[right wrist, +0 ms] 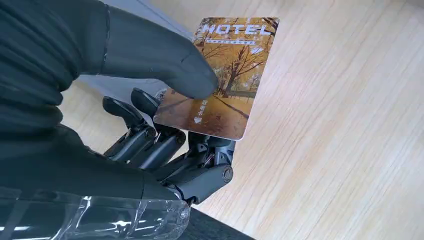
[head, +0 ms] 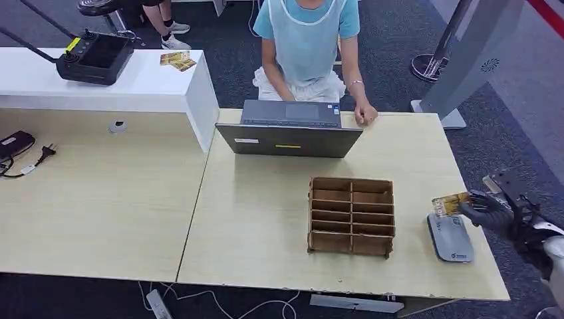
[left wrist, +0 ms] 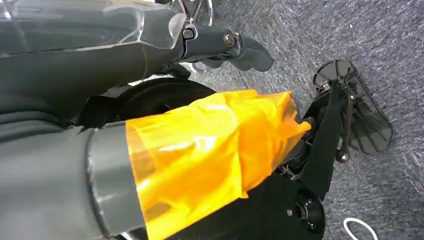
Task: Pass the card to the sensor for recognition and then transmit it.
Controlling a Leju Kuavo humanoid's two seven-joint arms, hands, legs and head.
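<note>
Head view: at the right edge of the frame the right hand (head: 495,211) holds one card (head: 450,203) above the far end of one grey sensor (head: 450,237) lying on the table (head: 266,219). One divided wooden box (head: 351,216) sits at centre, one laptop (head: 290,129) above it, a person (head: 307,46) behind.

Left wrist view: the left hand (left wrist: 227,47) hangs over carpet, fully open, holding nothing.

Right wrist view: thumb (right wrist: 165,62) and fingers (right wrist: 150,137) pinch the "HOTEL" card (right wrist: 227,75) at centre.
</note>
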